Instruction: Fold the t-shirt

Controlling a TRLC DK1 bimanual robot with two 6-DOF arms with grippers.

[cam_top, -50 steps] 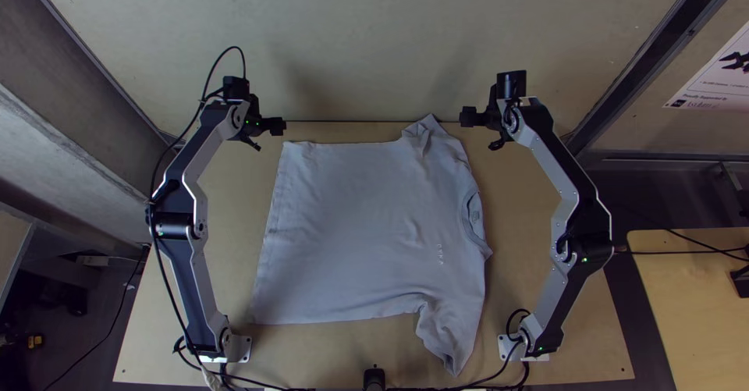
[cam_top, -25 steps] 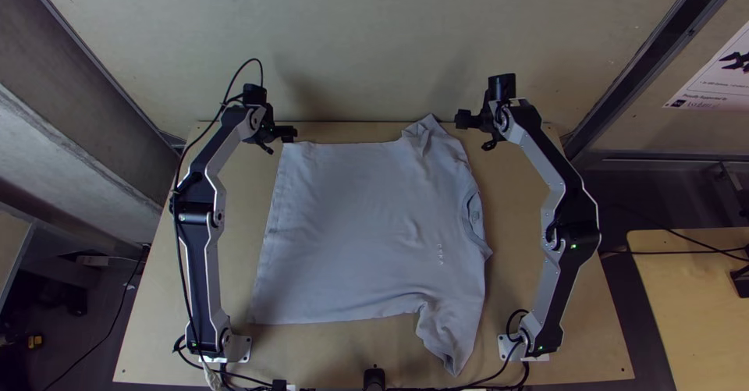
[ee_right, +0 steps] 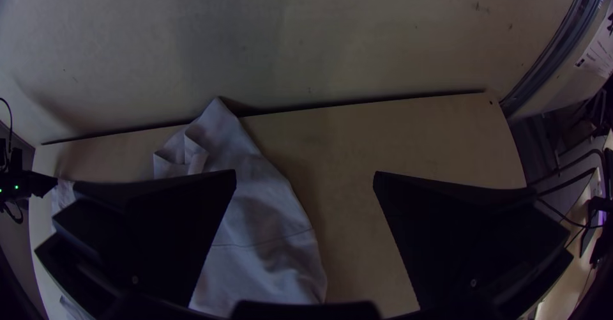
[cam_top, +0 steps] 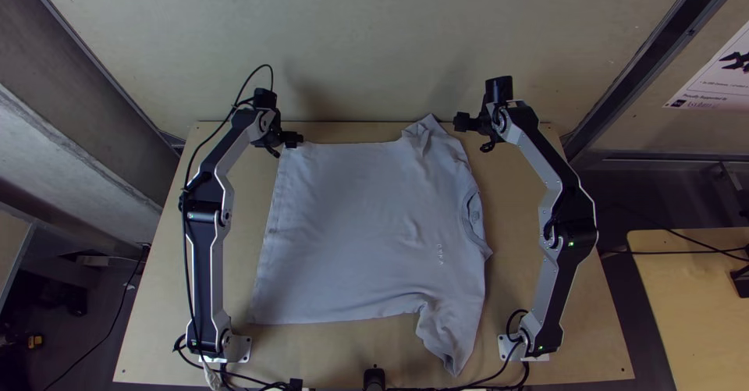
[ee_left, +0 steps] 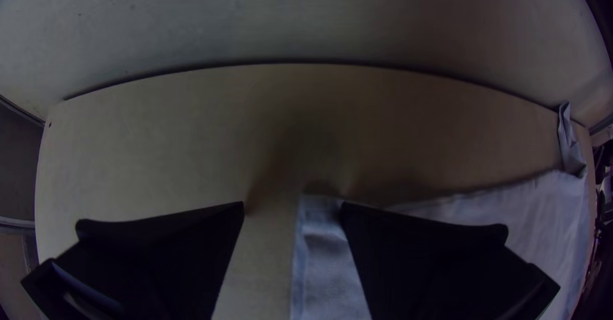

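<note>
A pale t-shirt point(cam_top: 351, 227) lies spread on the wooden tabletop point(cam_top: 257, 364) between two robot arms, its hem toward the left arm and its collar point(cam_top: 473, 218) toward the right. The left hand point(cam_top: 293, 139), fingers apart, is at the far hem corner; the right hand point(cam_top: 460, 122), also open wide, is near the far sleeve point(cam_top: 429, 131).

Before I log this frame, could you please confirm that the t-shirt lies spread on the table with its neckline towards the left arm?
Not quite: the t-shirt does lie spread on the table, but the top view shows its neckline towards the right arm.
</note>
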